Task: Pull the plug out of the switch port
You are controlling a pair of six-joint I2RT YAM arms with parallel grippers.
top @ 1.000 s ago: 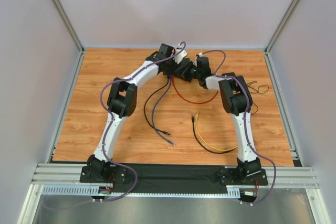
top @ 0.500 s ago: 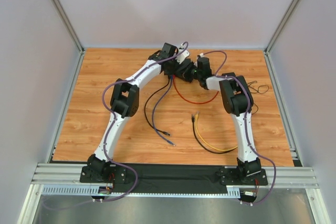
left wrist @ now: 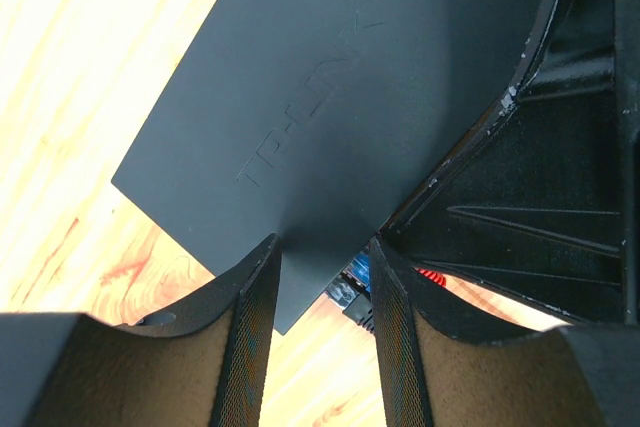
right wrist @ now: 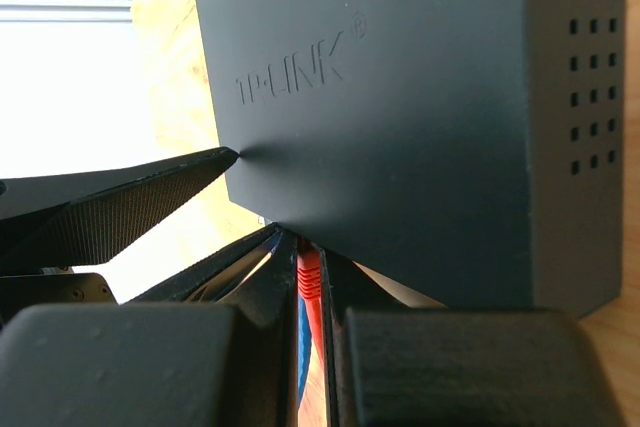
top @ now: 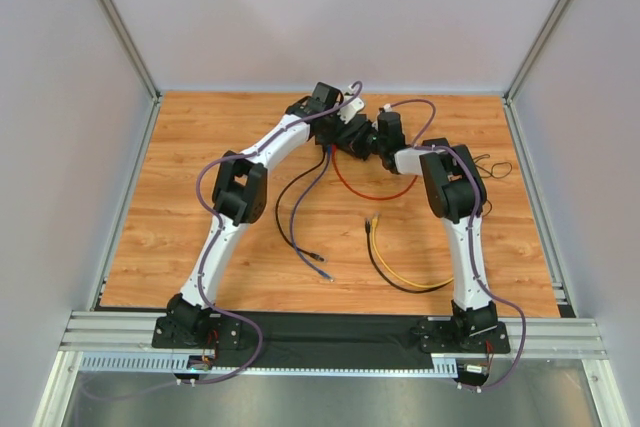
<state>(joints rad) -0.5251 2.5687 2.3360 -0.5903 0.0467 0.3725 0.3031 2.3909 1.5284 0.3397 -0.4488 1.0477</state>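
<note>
The switch (left wrist: 330, 97) is a flat box of matte black plastic with a brand name embossed on its top face. It lies at the far middle of the surface (top: 200, 217), where the two arms meet above it. A grid of small square vent holes (right wrist: 590, 67) is punched into one short side. The left gripper (left wrist: 323, 247) has its jaws partly spread across one corner of the box. The cross-hatched pads (left wrist: 255, 337) rest against the two edges that meet there. From the right wrist, one pointed left fingertip (right wrist: 150, 202) touches the switch's top face.

The right gripper (right wrist: 305, 247) has its jaws drawn narrow, pinching a red plug (right wrist: 308, 277) with a ribbed boot at the port side of the switch. In the left wrist view a blue connector (left wrist: 352, 282) sits just beside that red one. Whether either is fully seated in its port cannot be told.

The surface is orange-brown wood-grain laminate. A red cable (top: 370, 194) loops on it near the switch. A black cable (top: 277, 209) and a purple cable (top: 291, 217) curve toward the near side and end in loose plugs. A yellow cable (top: 410, 284) bends near the right arm. A thin black wire (top: 490, 165) coils at the far right. Pale grey panels (top: 300, 17) in aluminium framing wall the cell. A ribbed aluminium rail (top: 110, 332) runs along the near edge.
</note>
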